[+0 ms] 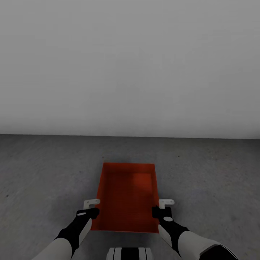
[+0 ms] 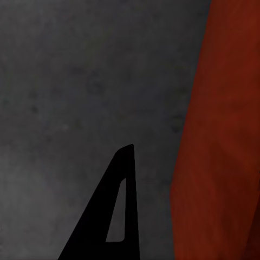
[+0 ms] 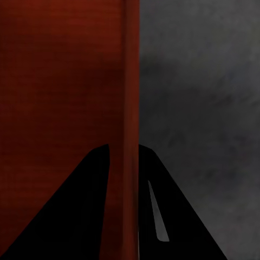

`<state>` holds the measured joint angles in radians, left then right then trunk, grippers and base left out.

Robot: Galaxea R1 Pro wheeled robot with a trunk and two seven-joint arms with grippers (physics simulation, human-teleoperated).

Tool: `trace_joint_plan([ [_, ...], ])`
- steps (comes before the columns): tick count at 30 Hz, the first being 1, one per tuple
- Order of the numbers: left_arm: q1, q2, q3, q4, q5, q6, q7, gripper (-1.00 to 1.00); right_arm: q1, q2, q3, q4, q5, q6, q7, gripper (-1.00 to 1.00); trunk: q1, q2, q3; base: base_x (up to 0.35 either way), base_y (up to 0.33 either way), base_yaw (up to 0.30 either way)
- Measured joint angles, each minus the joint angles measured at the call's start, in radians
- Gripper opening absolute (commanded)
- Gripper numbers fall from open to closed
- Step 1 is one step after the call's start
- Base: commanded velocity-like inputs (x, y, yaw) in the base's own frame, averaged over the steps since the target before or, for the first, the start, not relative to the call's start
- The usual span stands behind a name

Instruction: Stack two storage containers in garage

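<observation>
One orange-red storage container (image 1: pixel 126 196) sits between the two arms over the dark grey floor (image 1: pixel 47 173), in front of a plain white wall (image 1: pixel 130 65). The right gripper (image 1: pixel 161 210) straddles the container's right wall, a finger (image 3: pixel 70 211) on each side, clamped on it. The left gripper (image 1: pixel 92 209) is at the left wall; one finger (image 2: pixel 111 216) shows outside it, and its grip cannot be determined.

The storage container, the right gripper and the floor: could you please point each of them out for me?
storage container (image 1: pixel 126 198): head view, on its inner bottom.
right gripper (image 3: pixel 123 162): right wrist view, midway between its fingers, which straddle the container's wall.
floor (image 1: pixel 43 173): head view, on bare grey surface left of the container.
</observation>
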<state>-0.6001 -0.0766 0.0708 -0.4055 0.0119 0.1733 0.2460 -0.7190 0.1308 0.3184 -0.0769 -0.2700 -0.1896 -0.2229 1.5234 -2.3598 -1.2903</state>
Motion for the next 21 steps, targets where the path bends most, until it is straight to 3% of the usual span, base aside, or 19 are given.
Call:
trace_joint_plan([
  [21,0.0,0.0,0.0,0.0,0.001,0.0,0.0,-1.0,0.0,0.0,0.0,0.0,-0.001,0.0,0.001,-1.0,0.0,0.0,0.0,0.0,0.0,0.0],
])
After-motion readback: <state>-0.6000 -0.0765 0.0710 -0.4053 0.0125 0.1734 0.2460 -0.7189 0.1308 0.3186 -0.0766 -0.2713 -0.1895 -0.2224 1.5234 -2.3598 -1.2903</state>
